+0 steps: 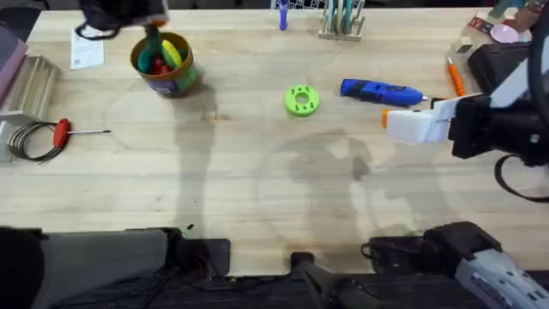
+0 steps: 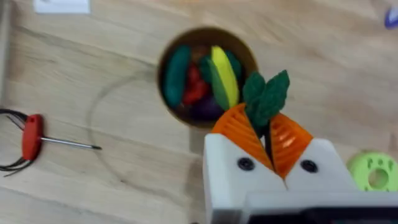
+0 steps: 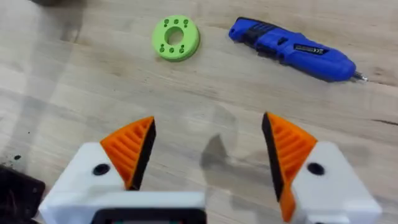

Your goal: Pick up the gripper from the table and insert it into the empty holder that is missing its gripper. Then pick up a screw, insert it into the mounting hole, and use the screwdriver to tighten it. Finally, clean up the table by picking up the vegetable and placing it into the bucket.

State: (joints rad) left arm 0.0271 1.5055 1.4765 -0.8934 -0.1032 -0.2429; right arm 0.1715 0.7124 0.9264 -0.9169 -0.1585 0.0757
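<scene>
Left pincer point(image 2: 272, 140): closed on the vegetable point(image 2: 266, 96), leaves poking above the pads, held just beside the bucket point(image 2: 205, 78) for the drop.
Right pincer point(image 3: 208, 152): spread wide, empty, parked over bare worktop point(image 1: 257, 180).
Screwdriver point(image 1: 382, 91): lying flat beside the green disc point(image 1: 301, 99), out of the way.

From my remote station, no lettering reads clearly: the screwdriver point(image 3: 292, 48) carries a dark label with white print too blurred to decipher, lying at three o'clock of the green disc point(image 3: 176, 38).
</scene>
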